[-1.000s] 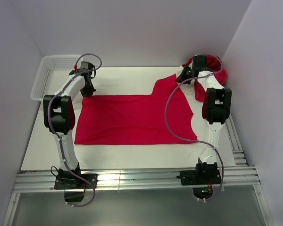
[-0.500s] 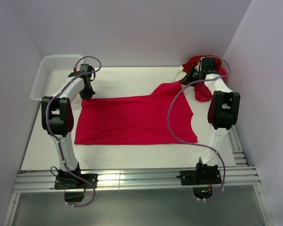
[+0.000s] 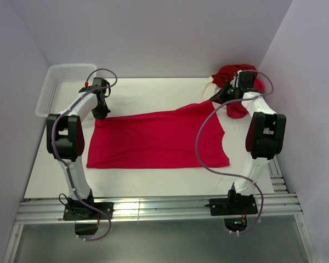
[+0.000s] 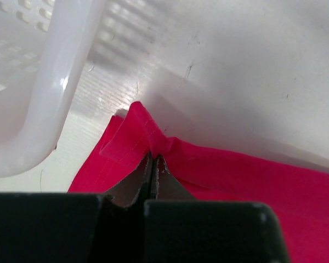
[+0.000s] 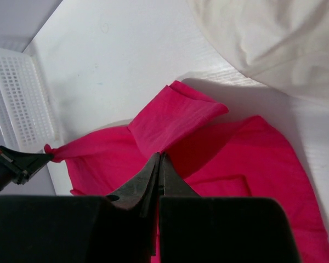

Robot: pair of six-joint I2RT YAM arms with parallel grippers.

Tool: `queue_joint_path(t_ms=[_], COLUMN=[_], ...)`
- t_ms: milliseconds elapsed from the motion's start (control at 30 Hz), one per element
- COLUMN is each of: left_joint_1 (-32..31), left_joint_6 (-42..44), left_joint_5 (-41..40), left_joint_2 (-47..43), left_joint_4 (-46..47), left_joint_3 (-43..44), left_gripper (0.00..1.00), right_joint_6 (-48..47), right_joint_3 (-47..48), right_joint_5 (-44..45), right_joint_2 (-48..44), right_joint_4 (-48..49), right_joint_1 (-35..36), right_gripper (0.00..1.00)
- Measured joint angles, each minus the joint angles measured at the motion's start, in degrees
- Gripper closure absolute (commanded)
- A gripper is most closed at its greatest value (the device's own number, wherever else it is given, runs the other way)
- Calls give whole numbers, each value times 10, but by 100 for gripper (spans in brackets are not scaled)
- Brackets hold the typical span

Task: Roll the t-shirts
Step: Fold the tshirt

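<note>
Bright crimson red cloth t-shirt (image 3: 159, 139) lying spread mid-frame on the white tabletop (image 3: 148, 90), left jaws pinching its upper-left corner, right jaws pinching its upper-right sleeve fold, dark red shirts (image 3: 230, 71) lying heaped at upper right

crimson t-shirt (image 3: 159, 139) spread | left claw (image 3: 102, 113), right claw (image 3: 218, 98) (seemingly pinching) far corners

I watch the whole counter (image 3: 153, 175) from above and behind the arm bases (image 3: 82, 209). Both wrist views sit close over the far edge of the crimson t-shirt (image 3: 159, 139); the right faces across it to the basket (image 3: 44, 101), which the left shares.
</note>
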Motion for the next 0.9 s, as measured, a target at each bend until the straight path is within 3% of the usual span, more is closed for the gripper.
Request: queue_joint_path(t_ms=[900], left_joint_1=[0], left_joint_6=[-4], left_joint_5=[0], left_joint_2=[-78], left_joint_4=[27], left_joint_3=[-89], left_gripper=[100], right_joint_6=[18], right_joint_3=[-155], right_joint_5=[-8], right_joint_2=[-149], right_joint_4=[19], right_joint_1=[-45], right_gripper=[100])
